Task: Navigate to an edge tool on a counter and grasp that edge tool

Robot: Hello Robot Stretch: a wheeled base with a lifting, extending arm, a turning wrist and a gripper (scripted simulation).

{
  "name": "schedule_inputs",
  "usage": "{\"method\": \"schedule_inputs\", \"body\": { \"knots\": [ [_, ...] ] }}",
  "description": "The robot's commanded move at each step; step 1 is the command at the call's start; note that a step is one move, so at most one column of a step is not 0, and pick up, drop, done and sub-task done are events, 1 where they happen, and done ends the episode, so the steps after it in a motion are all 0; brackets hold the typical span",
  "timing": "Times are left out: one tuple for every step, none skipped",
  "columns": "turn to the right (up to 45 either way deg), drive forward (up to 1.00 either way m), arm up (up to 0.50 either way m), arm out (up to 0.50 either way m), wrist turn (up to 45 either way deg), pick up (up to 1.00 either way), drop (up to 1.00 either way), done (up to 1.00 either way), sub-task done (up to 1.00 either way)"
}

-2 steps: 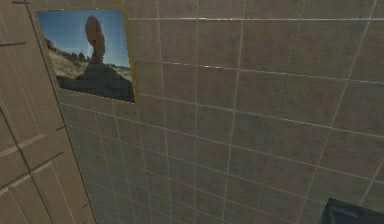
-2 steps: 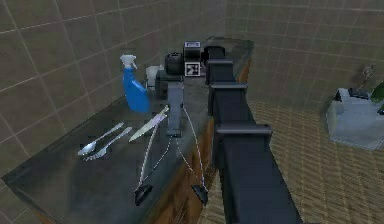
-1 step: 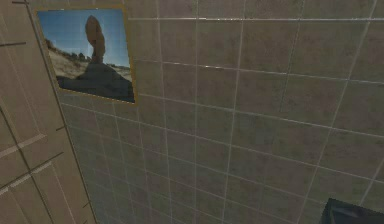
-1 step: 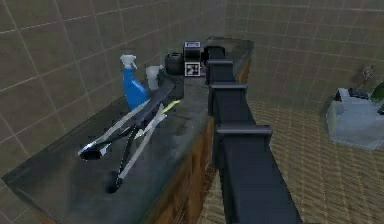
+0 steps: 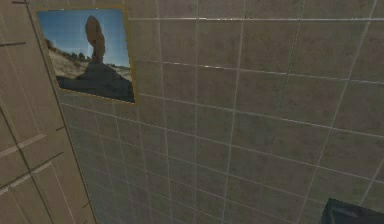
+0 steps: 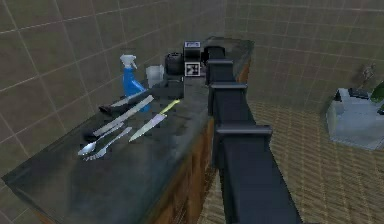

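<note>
A pale-handled knife (image 6: 155, 118) is laid on the dark counter (image 6: 60, 185) among other utensils, just beside the extended arm (image 6: 240, 140). The end effector (image 6: 170, 66) is seen farther along, near a blue spray bottle (image 6: 130, 72); whether anything is held cannot be told.

Dim, even light in both views; no glare is seen.

In the forward view the tiled wall (image 5: 250, 110) is lit most toward the top and darkened toward the bottom, and the wall picture (image 5: 92, 55) is rendered brightest. In the arm side view a faint sheen is carried by the dark counter (image 6: 60, 175); the arm (image 6: 240, 140) is lit palest on its top faces.
</note>
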Motion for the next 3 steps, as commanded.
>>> {"method": "schedule_inputs", "body": {
  "knots": [
    [0.0, 0.0, 0.0, 0.0, 27.0, 0.0, 0.0, 0.0, 0.0],
    [0.0, 0.0, -0.14, 0.0, 0.0, 0.0, 0.0, 0.0, 0.0],
    [0.0, 0.0, 0.0, 0.0, 0.0, 1.0, 0.0, 0.0, 0.0]
  ]
}}
